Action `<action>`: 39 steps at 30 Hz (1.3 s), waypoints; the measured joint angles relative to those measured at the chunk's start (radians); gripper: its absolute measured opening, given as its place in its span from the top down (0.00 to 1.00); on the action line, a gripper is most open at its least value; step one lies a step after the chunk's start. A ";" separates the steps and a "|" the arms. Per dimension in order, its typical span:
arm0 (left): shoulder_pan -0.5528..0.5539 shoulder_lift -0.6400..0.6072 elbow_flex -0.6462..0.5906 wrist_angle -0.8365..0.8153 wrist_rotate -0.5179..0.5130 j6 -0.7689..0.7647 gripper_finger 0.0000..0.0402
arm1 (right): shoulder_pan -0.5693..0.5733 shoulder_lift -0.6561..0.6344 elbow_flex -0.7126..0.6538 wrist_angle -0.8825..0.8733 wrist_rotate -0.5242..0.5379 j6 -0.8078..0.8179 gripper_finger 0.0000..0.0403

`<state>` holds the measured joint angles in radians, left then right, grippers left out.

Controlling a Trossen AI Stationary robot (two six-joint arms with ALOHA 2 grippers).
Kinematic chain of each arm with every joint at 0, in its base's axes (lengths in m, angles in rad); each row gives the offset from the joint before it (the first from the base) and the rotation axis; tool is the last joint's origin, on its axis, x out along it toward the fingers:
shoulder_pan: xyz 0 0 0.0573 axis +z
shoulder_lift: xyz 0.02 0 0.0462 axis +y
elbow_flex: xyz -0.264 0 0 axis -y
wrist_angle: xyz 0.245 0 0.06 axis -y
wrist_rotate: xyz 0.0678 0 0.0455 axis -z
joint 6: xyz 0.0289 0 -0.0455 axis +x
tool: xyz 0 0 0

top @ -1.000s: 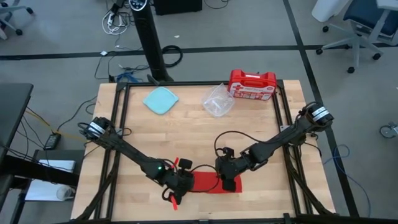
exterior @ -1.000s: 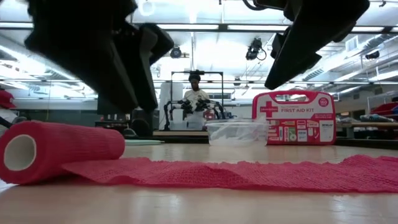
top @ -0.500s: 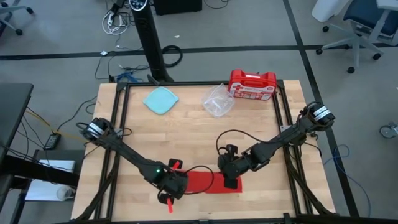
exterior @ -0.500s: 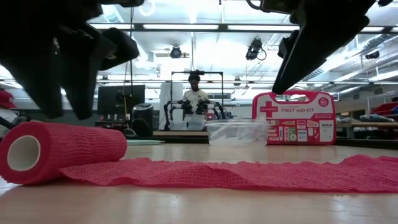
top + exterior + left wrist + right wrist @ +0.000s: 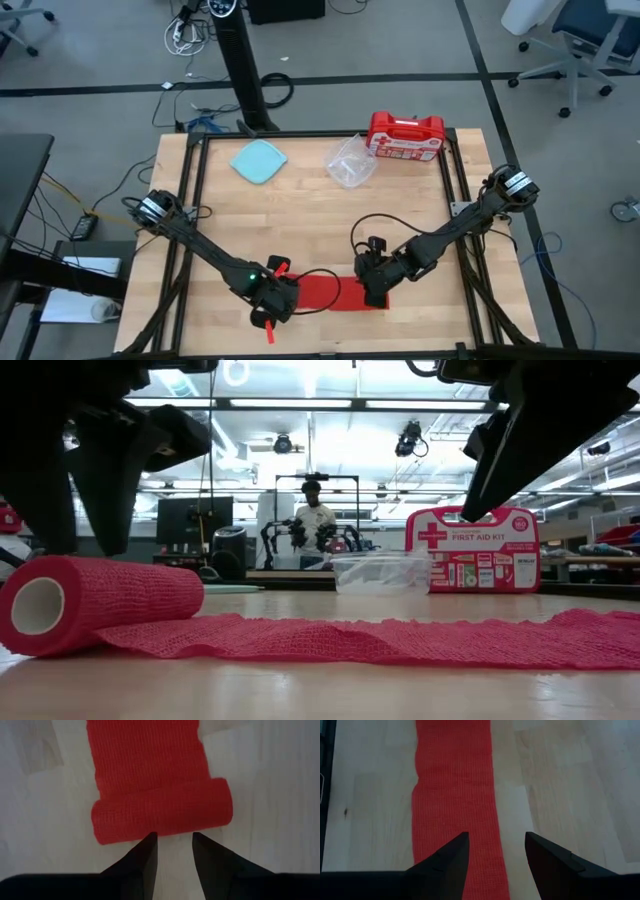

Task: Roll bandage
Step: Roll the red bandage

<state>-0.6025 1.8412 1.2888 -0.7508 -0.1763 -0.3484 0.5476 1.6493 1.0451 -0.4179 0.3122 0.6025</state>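
The bandage is a bright red strip (image 5: 340,293) lying flat near the table's front edge, with its left end wound into a roll (image 5: 162,812) that rests on its side (image 5: 100,600). My left gripper (image 5: 172,837) points steeply down just left of the roll. It is open, with its fingertips close over the roll's side, and the low view shows a small gap between them and the roll. My right gripper (image 5: 495,837) hangs open above the strip's right part (image 5: 455,785), touching nothing.
At the table's far edge stand a red first-aid case (image 5: 405,135), a clear plastic container (image 5: 350,160) and a teal cloth (image 5: 258,160). A black frame (image 5: 200,200) runs around the tabletop. Beyond the table a person (image 5: 315,515) stands at another robot.
My left gripper has moved a little toward the table's left and tipped to point more steeply down. The roll and the strip lie as before.
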 joint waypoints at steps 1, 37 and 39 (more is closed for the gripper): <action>0.000 0.000 0.000 0.009 -0.006 0.001 0.68 | 0.000 0.000 0.000 -0.001 0.003 0.003 0.52; 0.080 0.047 -0.044 0.265 0.050 0.113 0.68 | 0.054 -0.029 0.000 -0.099 0.034 0.110 0.52; 0.087 0.048 -0.046 0.284 0.056 0.130 0.68 | 0.062 -0.049 0.000 -0.131 0.048 0.126 0.52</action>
<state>-0.5159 1.8890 1.2427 -0.4665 -0.1204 -0.2183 0.6098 1.6004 1.0451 -0.5489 0.3602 0.7282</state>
